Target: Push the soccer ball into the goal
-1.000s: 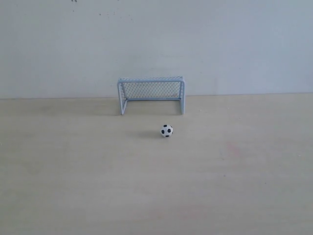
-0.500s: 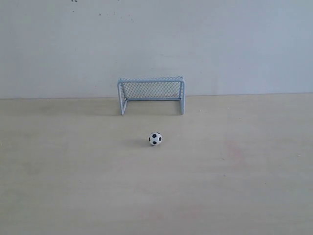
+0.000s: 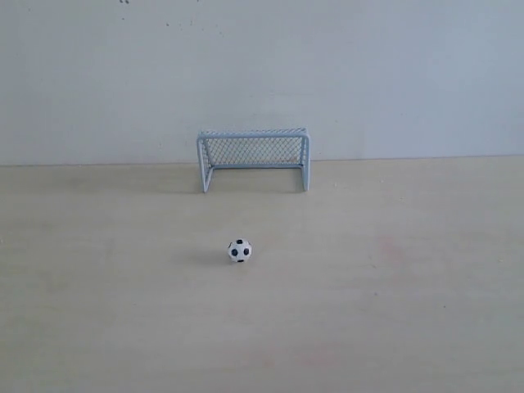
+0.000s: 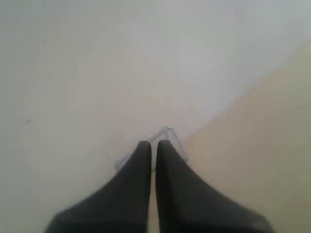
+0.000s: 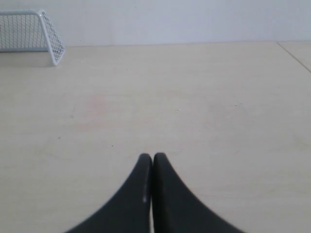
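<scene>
soccer ball (image 3: pixel 239 250): in front of goal (image 3: pixel 253 133), apart
my left fingers (image 4: pixel 142 160): closed, empty
my right fingers (image 5: pixel 144 170): closed, empty

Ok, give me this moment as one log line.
ball: on table, outside goal, farther from it than a second ago | left gripper: shut, empty | right gripper: shut, empty | contact: none

In the right wrist view the goal (image 5: pixel 30 30) is cut off at the picture's edge, with only one end showing. The left wrist view is blurred throughout, and there the left gripper (image 4: pixel 153 144) hides only part of the goal, leaving both ends of the pale frame visible past it. The base of the left gripper and that of the right gripper (image 5: pixel 152 157) run off their pictures.
</scene>
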Robot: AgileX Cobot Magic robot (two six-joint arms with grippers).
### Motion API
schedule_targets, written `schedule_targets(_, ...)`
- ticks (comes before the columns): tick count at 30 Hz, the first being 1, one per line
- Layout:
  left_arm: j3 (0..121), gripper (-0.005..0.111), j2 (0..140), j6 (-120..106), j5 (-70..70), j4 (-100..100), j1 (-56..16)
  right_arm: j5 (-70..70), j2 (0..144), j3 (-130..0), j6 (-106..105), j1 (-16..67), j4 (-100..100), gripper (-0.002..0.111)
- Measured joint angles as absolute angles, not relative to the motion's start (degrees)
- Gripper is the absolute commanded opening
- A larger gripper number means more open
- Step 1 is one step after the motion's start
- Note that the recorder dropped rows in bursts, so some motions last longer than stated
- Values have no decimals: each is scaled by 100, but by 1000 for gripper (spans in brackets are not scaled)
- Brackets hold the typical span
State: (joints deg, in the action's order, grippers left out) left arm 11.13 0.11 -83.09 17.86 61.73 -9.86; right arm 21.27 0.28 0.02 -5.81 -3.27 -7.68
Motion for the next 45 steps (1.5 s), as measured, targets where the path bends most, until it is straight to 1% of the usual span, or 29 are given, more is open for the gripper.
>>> schedule_targets(6, 454, 4, 11, -7383, -325, 6240, -765, 2127, 28, 2, -581, -327, -768, 0)
schedule_targets(10, 176, 4, 11, -7225, -1021, 6660, -633, 2127, 28, 2, -581, -327, -768, 0)
schedule_targets(14, 38, 4, 11, -7202, -1068, 6819, -481, 2127, 28, 2, -581, -327, -768, 0)
schedule_targets(25, 23, 4, 11, -7064, -975, 7131, -469, 2127, 28, 2, -581, -327, -768, 0)
schedule_targets(33, 23, 4, 11, -5487, -488, 7295, -469, 2127, 28, 2, -581, -327, -768, 0)
schedule_targets(34, 23, 4, 11, -5314, -416, 7168, -469, 2127, 28, 2, -581, -327, -768, 0)
schedule_targets(37, 23, 4, 11, -4222, -94, 5845, -469, 2127, 28, 2, -581, -327, -768, 0)
schedule_targets(39, 23, 4, 11, -2740, 212, 4211, -469, 2137, 28, 2, -581, -327, -768, 0)
schedule_targets(40, 23, 4, 11, -1262, 550, 2720, -469, 2137, 28, 2, -581, -327, -768, 0)
schedule_targets(42, 23, 4, 11, -243, 984, 1565, -469, 2137, 28, 2, -581, -327, -768, 0)
schedule_targets(45, 23, 4, 11, 110, 1571, 981, -469, 2137, 28, 2, -581, -327, -768, 0)
